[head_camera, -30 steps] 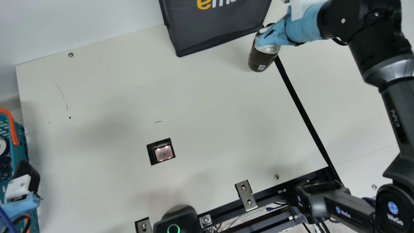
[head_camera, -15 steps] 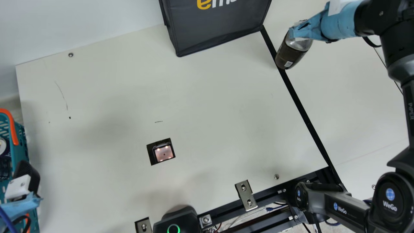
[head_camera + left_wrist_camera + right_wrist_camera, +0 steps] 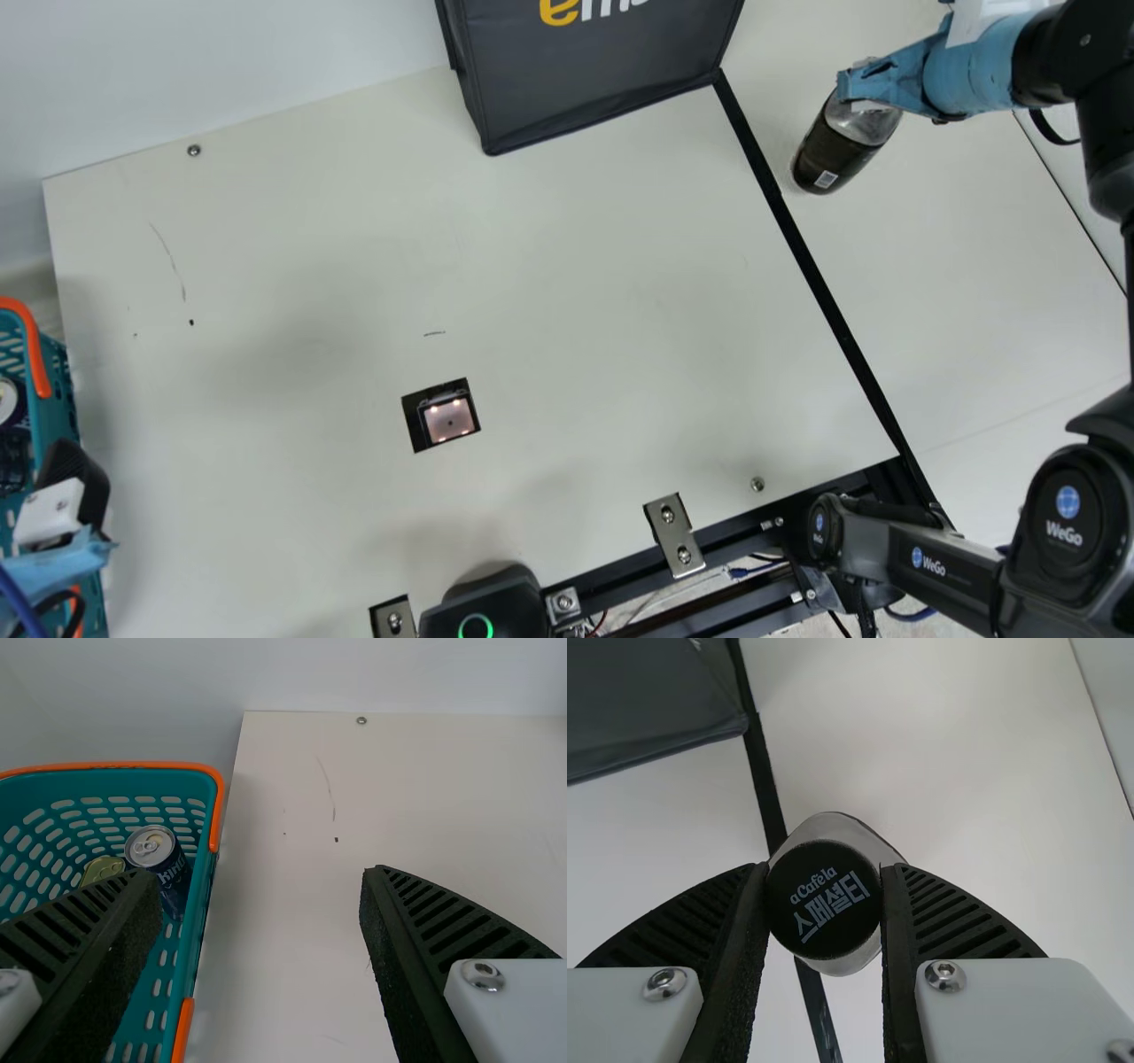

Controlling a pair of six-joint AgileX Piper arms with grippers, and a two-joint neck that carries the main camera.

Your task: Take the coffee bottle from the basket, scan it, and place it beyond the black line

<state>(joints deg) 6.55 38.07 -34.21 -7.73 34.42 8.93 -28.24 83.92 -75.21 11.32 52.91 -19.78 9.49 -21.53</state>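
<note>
At upper right of the frame we see the coffee bottle [image 3: 837,152] gripped by the right jaws, out of the basket [image 3: 58,381] and past the black line [image 3: 844,332]; the left jaws stand open, we cannot confirm the scan, and release remains.

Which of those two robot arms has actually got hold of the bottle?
The right arm: its jaws grip the bottle by its dark cap. The left arm's jaws stand open by the teal basket, nothing between them.
</note>
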